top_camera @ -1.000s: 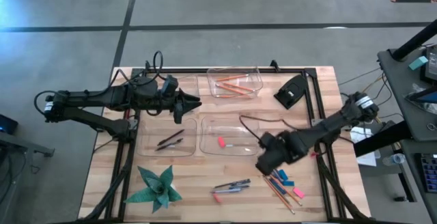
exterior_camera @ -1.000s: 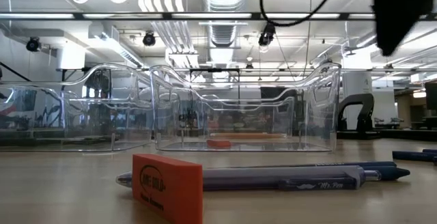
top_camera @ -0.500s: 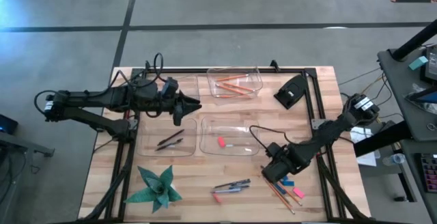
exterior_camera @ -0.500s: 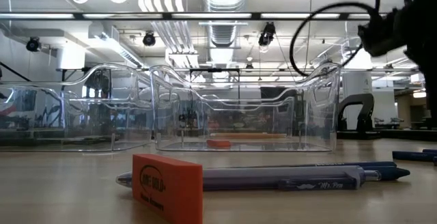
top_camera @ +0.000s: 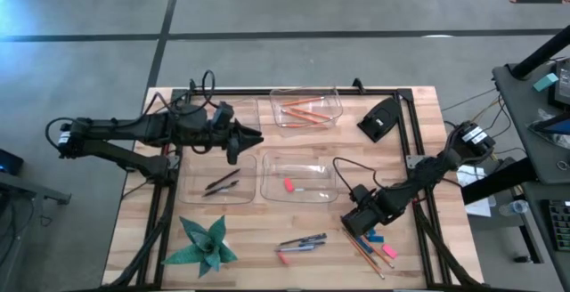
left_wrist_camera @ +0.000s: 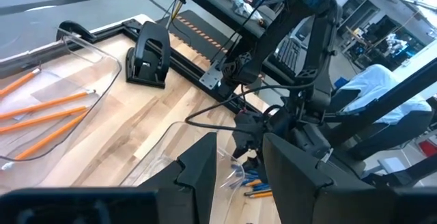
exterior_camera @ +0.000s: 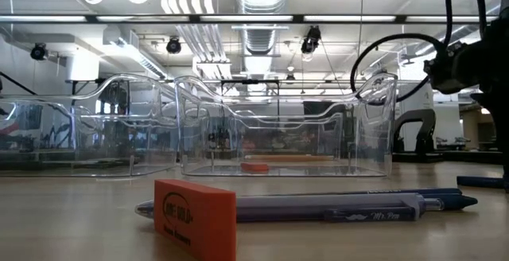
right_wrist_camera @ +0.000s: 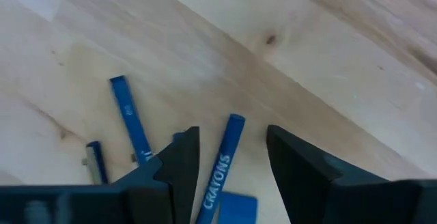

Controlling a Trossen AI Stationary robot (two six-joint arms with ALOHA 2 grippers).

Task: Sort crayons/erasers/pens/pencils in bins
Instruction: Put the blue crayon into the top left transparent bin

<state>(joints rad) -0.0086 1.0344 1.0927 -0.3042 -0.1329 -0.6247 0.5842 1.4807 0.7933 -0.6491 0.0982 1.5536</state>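
wooden desk (top_camera: 419, 132), lab behind. right gripper (right_wrist_camera: 229, 157) low near the right edge, fingers parted astride a blue crayon (right_wrist_camera: 220, 171) for pickup. left gripper (top_camera: 252, 135) waited over the bins (top_camera: 299, 177), fingers apart, empty.

Blue crayons (top_camera: 363, 231) lie loose at the table's near right. Orange pencils (top_camera: 303, 111) rest in the far bin (top_camera: 337, 105); black pens (top_camera: 222, 183) in the left bin (top_camera: 183, 185); a pink eraser (top_camera: 289, 185) in the middle bin (top_camera: 264, 181).
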